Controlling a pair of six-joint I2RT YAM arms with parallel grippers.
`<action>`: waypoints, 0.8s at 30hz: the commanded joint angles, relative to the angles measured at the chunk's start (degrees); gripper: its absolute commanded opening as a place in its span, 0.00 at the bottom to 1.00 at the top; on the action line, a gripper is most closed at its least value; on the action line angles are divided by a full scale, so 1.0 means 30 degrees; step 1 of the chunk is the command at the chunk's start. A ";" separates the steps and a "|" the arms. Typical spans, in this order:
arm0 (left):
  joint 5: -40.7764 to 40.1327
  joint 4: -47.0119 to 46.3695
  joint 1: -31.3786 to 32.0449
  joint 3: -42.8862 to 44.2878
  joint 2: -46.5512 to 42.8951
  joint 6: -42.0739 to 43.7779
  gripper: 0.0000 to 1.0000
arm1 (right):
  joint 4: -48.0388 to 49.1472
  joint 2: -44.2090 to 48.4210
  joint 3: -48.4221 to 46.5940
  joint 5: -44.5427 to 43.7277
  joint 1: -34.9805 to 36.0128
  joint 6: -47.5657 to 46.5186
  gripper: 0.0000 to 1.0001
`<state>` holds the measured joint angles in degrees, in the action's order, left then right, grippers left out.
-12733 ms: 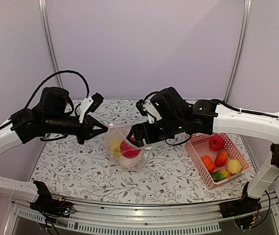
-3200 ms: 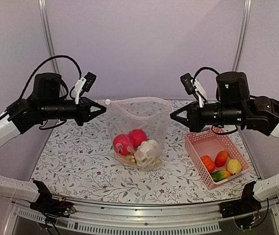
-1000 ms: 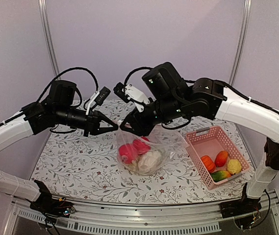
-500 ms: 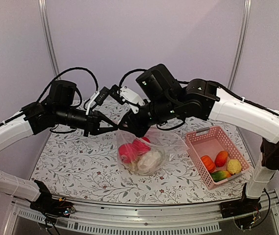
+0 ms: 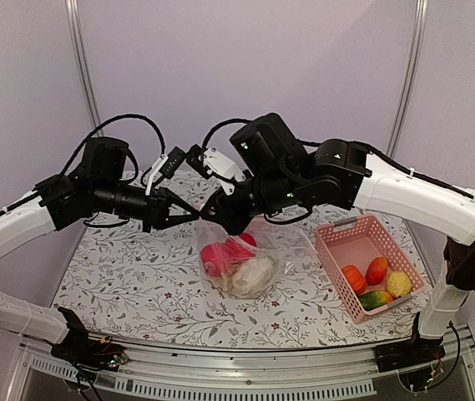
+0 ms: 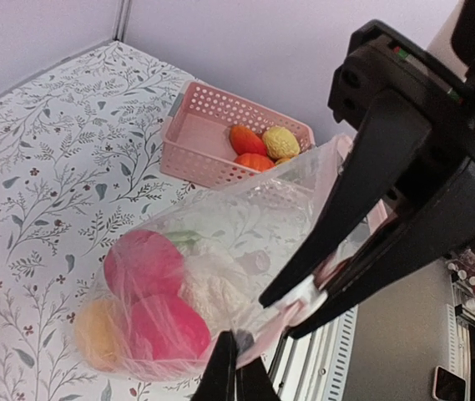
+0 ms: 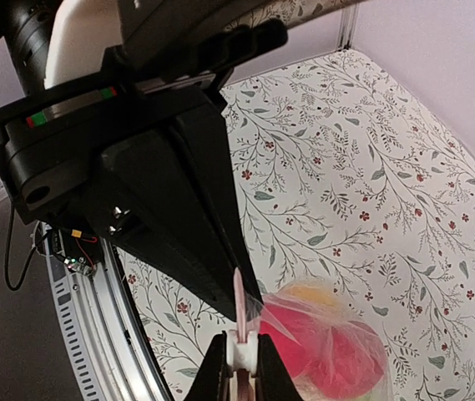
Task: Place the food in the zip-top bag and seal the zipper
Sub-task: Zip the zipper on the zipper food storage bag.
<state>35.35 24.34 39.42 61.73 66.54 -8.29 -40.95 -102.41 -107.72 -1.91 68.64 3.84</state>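
The zip-top bag (image 5: 258, 251) is sitting mid-worktop (image 5: 120, 276) between the two arms. Its belly is sagging down while its mouth is being held up. Inside it, two red round fruits (image 6: 141, 266), a white cauliflower (image 6: 212, 292) and a yellow-orange piece (image 6: 95, 334) are lying bunched together. The left pincer (image 6: 235, 376) is clenching one end of the pink zipper (image 7: 238, 294), its fingers pressing together on the strip. The right pincer (image 7: 242, 366) is gripping the white slider tab (image 7: 242, 347) just beside it, so the two pincer tips are nearly meeting above the bag. To the right, well apart from the bag, the pink basket (image 5: 356, 246) is holding more food: an orange piece (image 5: 354, 278), a red-orange piece (image 5: 376, 270), a yellow piece (image 5: 398, 284) and a green piece (image 5: 375, 299).
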 commanded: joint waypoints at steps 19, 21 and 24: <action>-0.0460 -0.0525 -0.0981 -0.0422 -0.0565 -0.0246 0.00 | -0.0076 0.2444 0.2466 -0.1246 0.0163 0.0794 0.00; -0.0693 -0.0528 -0.1024 -0.0450 -0.0625 -0.0225 0.00 | -0.0039 0.2553 0.2583 -0.1292 0.0160 0.0874 0.00; -0.1085 -0.0502 -0.1118 -0.0480 -0.0723 -0.0281 0.00 | -0.0031 0.2662 0.2832 -0.1365 0.0161 0.0969 0.00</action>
<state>35.53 23.16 38.76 60.99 66.15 -8.64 -37.87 -97.76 -100.84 -4.21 68.79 5.48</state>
